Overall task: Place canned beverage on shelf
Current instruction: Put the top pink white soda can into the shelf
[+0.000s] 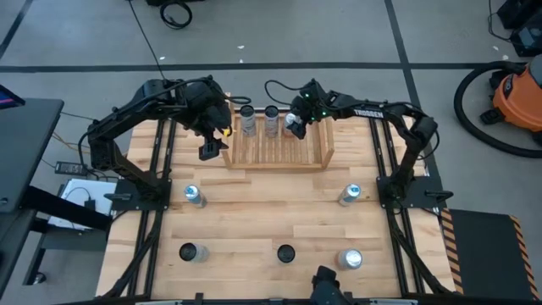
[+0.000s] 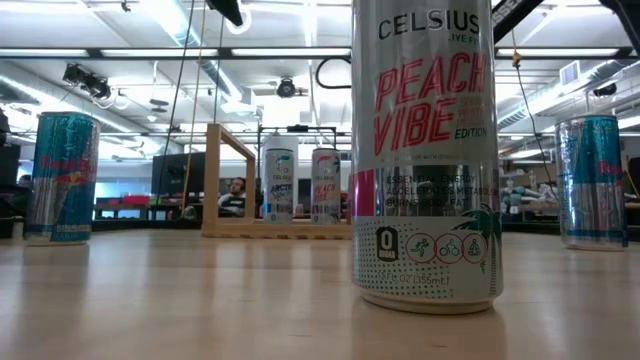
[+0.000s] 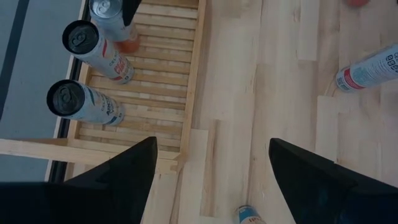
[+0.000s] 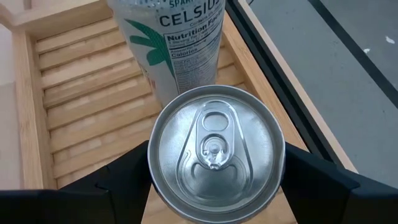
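High view, upper centre — right gripper over the shelf, fingers clamped on a silver can, two cans standing at its back edge, left gripper spread open beside the shelf's left end.

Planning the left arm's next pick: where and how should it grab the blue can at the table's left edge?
Grip the blue can around its upper side wall, coming straight down from above with the open left gripper. It stands upright with bare table all round, so the fingers can likely straddle it from any side.
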You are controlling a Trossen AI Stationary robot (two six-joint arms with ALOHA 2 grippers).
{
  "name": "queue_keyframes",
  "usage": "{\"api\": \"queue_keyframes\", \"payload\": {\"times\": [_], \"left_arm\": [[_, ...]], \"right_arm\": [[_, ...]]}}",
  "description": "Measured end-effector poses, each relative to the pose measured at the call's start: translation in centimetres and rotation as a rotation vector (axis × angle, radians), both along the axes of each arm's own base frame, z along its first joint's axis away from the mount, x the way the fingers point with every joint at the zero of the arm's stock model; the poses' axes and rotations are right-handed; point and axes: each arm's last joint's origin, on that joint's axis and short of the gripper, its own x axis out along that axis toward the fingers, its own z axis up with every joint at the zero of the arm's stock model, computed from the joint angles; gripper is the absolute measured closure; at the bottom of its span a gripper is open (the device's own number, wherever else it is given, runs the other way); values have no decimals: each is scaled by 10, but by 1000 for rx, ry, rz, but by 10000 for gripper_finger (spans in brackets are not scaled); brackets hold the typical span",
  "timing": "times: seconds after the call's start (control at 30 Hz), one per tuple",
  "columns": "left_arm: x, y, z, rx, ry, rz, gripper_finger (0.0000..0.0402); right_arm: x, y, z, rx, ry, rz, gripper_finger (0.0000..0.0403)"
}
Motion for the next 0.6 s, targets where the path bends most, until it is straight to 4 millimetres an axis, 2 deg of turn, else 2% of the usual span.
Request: {"api": "queue_keyframes", "payload": {"times": [0.3,0.6], "left_arm": [[0,0,0,0,0,-1,90],[0,0,0,1,0,-1,90]], "right_arm": [[1,-1,6,6,39,15,91],[-1,-1,6,11,38,39,57]]}}
